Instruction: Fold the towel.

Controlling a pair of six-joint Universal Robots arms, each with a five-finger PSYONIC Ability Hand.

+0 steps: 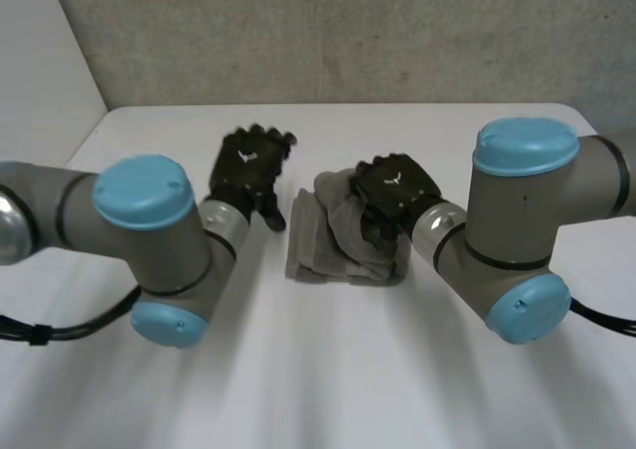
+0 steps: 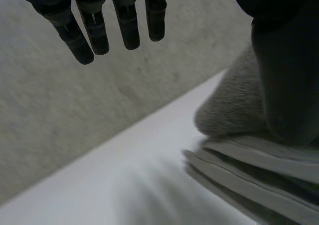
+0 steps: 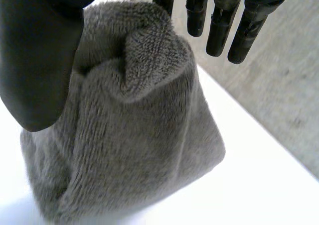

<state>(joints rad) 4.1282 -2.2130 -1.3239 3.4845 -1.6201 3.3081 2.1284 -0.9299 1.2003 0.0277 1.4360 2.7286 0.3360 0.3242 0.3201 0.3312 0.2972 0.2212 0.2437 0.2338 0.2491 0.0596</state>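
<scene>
Towel [image 1: 333,240] in the middle of the tabletop [image 1: 328,370], already doubled into a flat grey stack of layers, and the right robot hand [image 1: 396,191] was right on top of it. From its own wrist view, a plush hump of the cloth rose between the thumb [image 3: 35,60] and the straight fingers [image 3: 219,31], but that hand was open at the towel, with a loose top flap bunched up above the layers beneath. By the look of it, the flap was not held, so it could not be carried across and laid down as the next fold just then.

The left robot hand [image 1: 250,166] was just beside the towel on the left, well clear of the cloth, its fingers spread straight and holding nothing. It was on the move, close enough to pin or smooth the stack once the flap came over, yet out of the way of the fold. The likely risk was the thick pile slipping from a shallow pinch and the flap landing crooked.
</scene>
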